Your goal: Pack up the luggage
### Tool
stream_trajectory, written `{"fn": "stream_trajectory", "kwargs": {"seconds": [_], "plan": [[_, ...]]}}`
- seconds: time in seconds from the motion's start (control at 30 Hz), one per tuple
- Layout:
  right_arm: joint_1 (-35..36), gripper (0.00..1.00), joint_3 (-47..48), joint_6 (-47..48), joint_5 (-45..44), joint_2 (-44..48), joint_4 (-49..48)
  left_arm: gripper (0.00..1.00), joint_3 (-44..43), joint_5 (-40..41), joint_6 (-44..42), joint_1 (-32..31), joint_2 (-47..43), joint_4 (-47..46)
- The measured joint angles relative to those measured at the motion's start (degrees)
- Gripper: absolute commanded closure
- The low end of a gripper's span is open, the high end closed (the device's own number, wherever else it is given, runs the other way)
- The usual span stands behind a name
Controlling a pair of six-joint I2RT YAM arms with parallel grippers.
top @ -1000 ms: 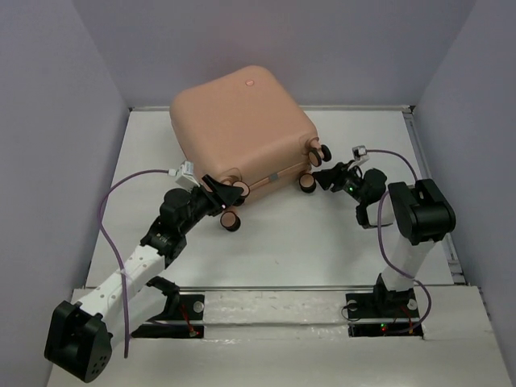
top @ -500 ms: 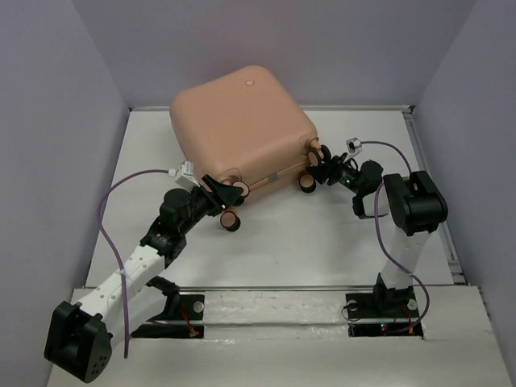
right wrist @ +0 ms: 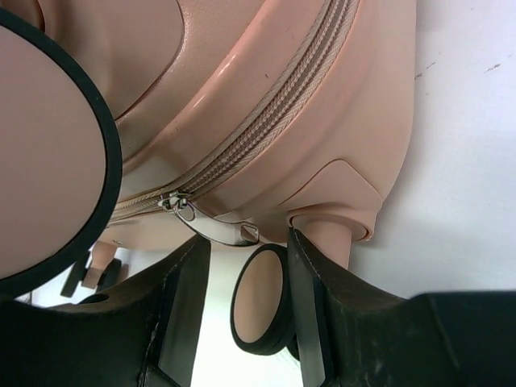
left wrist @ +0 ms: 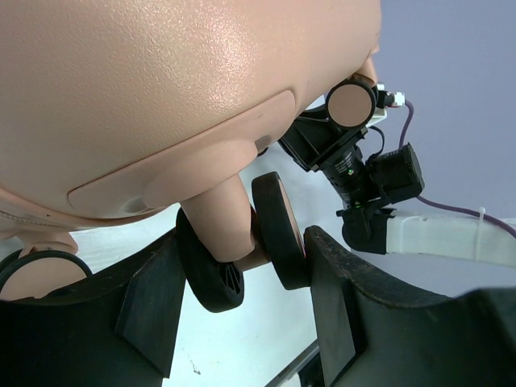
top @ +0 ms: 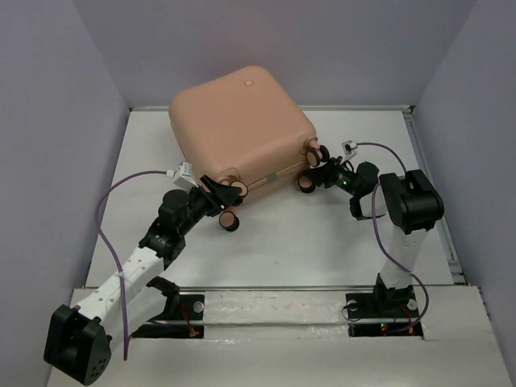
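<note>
the peach-pink hard-shell suitcase (top: 242, 121) lies closed on the white bench (top: 322, 242), towards the far side and turned at an angle. its broad shell faces up, showing a small round dimple (top: 249, 81), and its caster end faces the arms. the left gripper (top: 226, 191) is at the near-left corner of the case. in the left wrist view its jaws are clenched on a twin caster wheel (left wrist: 278, 230): the two black fingers (left wrist: 153, 306) sit against the outer faces of the paired discs, and the peach wheel stem runs down between those discs from the shell above. the right gripper (top: 317, 175) is at the near-right corner, close to the casters there. in the right wrist view its jaws stand apart, released, with a peach-faced, black-rimmed caster (right wrist: 260, 302) showing in the gap. whether either finger touches that caster cannot be told. just above that gap the beige zipper (right wrist: 274, 113) runs diagonally along the seam of the shell, its teeth closed, and a metal zipper pull (right wrist: 216, 231) hangs at its lower end, near the fingertips but apart from them. another wheel (right wrist: 48, 153) fills the left edge of that view, very close to the lens. purple cables (top: 109, 205) loop from each wrist.
</note>
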State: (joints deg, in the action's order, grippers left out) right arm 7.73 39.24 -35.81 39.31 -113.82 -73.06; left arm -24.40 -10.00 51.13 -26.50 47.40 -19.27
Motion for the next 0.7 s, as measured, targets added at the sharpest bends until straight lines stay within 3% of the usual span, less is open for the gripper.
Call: {"fn": "stream_trajectory", "kwargs": {"seconds": [0.13, 0.2, 0.47, 0.7], "plan": [[0.24, 0.53, -0.02, 0.44, -0.9, 0.31, 0.09, 0.94, 0.07, 0.17, -0.02, 0.09, -0.33, 0.24], [0.24, 0.61, 0.0, 0.5, -1.25, 0.57, 0.09, 0.94, 0.17, 0.17, -0.02, 0.22, -0.44, 0.26], [0.35, 0.63, 0.04, -0.52, -2.01, 1.31, 0.59, 0.94, 0.44, 0.37, -0.02, 0.26, -0.76, 0.24], [0.55, 0.52, 0.07, -2.97, -2.05, 1.31, 0.98, 0.94, 0.61, 0.46, -0.02, 0.28, -0.76, -0.07]]}}
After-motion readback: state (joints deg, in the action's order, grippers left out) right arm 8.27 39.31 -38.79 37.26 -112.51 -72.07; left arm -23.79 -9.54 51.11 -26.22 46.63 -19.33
